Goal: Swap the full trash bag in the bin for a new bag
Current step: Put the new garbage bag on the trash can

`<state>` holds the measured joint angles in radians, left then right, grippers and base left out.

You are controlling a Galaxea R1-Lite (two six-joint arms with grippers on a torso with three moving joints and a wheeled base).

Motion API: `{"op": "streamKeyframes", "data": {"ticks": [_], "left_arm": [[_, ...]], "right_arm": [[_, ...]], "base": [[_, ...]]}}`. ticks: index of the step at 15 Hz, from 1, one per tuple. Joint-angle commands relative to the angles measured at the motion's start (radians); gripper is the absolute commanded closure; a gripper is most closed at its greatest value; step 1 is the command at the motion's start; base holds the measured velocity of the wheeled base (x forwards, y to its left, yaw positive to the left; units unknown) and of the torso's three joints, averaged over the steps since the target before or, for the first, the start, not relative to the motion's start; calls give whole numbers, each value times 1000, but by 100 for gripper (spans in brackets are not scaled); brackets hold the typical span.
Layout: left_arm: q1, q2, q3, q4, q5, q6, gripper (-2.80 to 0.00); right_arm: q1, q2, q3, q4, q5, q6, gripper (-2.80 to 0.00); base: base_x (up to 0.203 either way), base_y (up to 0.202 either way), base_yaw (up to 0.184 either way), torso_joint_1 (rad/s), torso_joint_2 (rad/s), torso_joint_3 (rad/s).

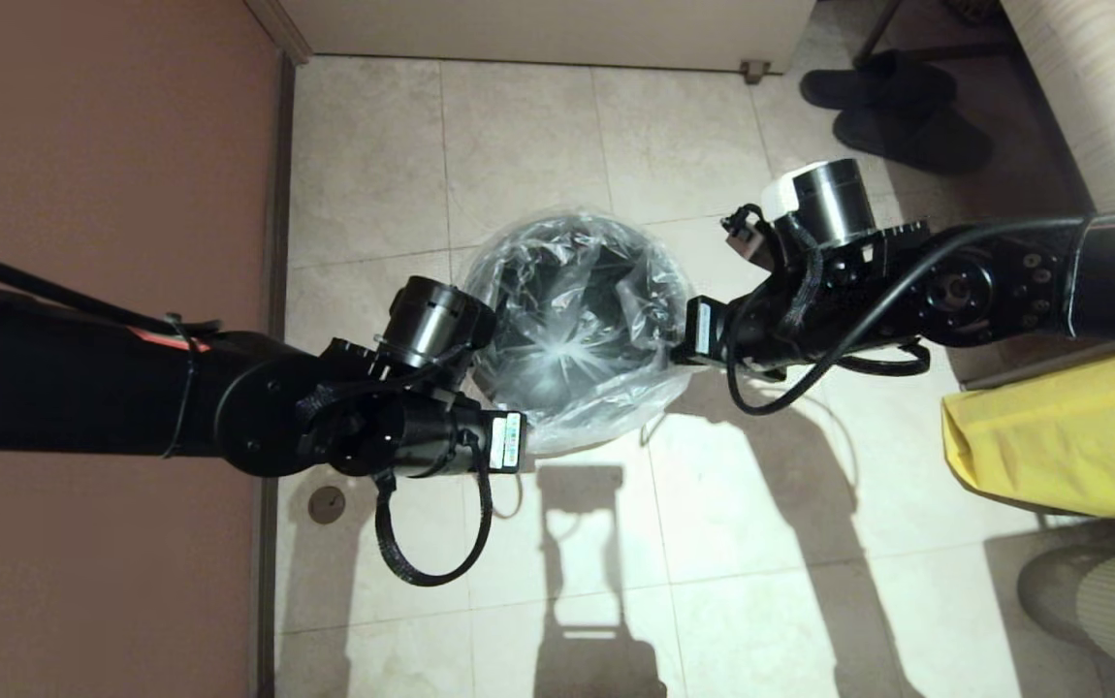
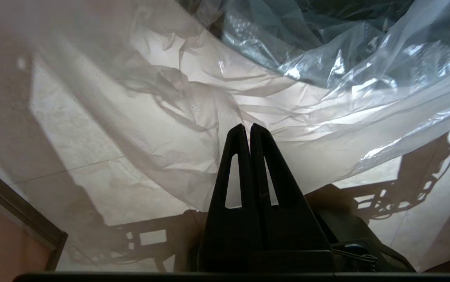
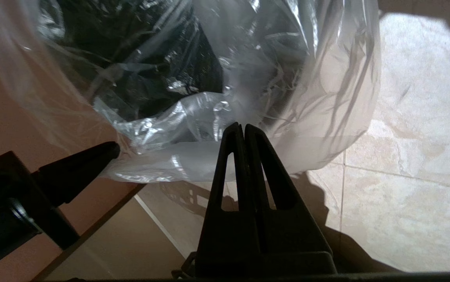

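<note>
- Surroundings: yellow sheet point(image 1: 1062, 441) well to the right, dark slippers point(image 1: 892, 107) far right, brown wall point(image 1: 102, 174) on the left — tiled floor point(image 1: 567, 582) under it all.
- Bin point(image 1: 572, 320) sits mid-floor between both arms; its rim and outside are mostly hidden under plastic, only the black inside shows.
- New bag point(image 1: 606, 291) — clear, crinkly, draped over the bin mouth, slack spilling down the near side.
- Left gripper point(image 2: 247, 131) fingers pressed together, pinching the bag film at the bin's left edge.
- Right gripper point(image 3: 241, 131) likewise clamped on the bag at the right edge.
</note>
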<state>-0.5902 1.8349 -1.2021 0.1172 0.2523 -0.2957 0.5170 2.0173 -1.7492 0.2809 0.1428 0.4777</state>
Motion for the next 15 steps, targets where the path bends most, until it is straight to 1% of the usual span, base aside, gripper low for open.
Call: {"op": "streamKeyframes", "data": {"ticks": [1,4,7,10,12,15], "left_arm": [[1,0,10,1,2,-2,0],[3,-4,18,-1,3,-3,0],[6,-9,34,-1,4,-8,0],[12,-1,51,-16,3,-10,0],[19,3,66,-54,4,-9,0],[47,8,61,-62,2,-6,0]], "right_arm": [[2,19,-3,28,1,2,0],[3,17,2,72,1,1,0],[3,8,32,73,1,2,0],[13,26,67,69,-1,1,0],[14,51,59,58,-2,1,0],[12,79,30,14,-1,2,0]], "base": [[0,0,0,0,0,0],[0,0,0,0,0,0],[0,0,0,0,0,0],[0,0,0,0,0,0],[0,0,0,0,0,0],[0,0,0,0,0,0]]}}
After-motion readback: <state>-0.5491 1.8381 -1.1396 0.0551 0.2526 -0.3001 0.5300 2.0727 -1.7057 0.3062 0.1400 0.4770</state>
